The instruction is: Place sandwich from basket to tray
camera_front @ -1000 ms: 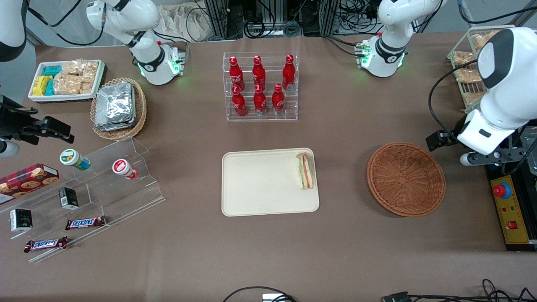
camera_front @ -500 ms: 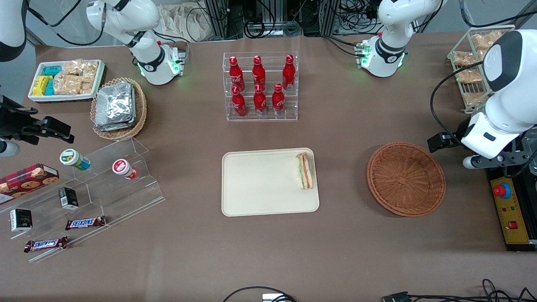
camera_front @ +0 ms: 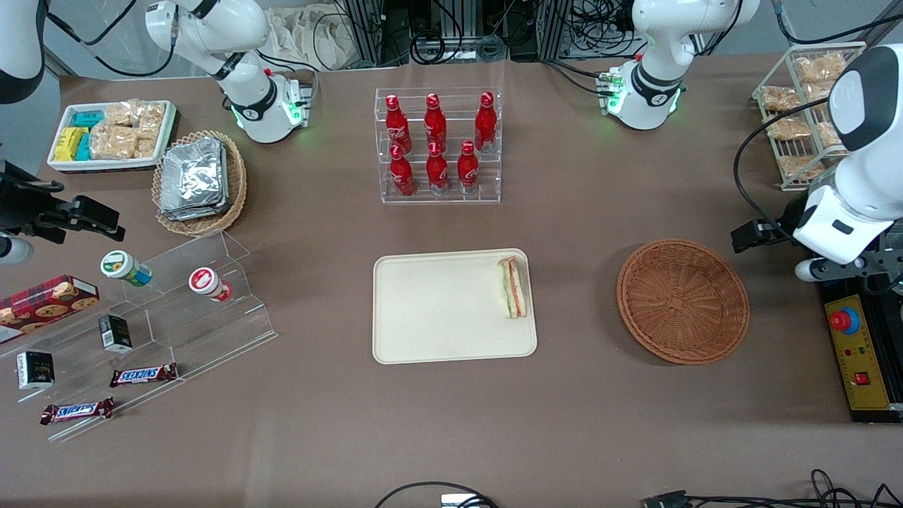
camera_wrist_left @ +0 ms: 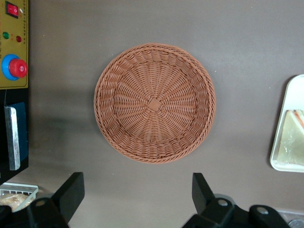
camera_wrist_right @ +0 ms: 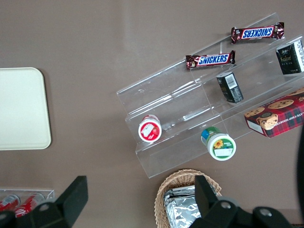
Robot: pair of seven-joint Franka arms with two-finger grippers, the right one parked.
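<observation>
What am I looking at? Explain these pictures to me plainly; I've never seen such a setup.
Four white robot arms stand at a brown table. One picture looks down from the front; the other two come from cameras on the arms' wrists. The sandwich lies on the tray, at the edge nearest the basket, which is empty. Bottles, snacks and chocolate bars lie around. The working arm's gripper hangs above the table beside the basket, jaws open, holding nothing.

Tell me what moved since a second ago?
Only the working arm: its open, empty gripper rose and drew away from the basket, toward its own end of the table. The sandwich stayed lying on the tray, and the basket stayed put.
</observation>
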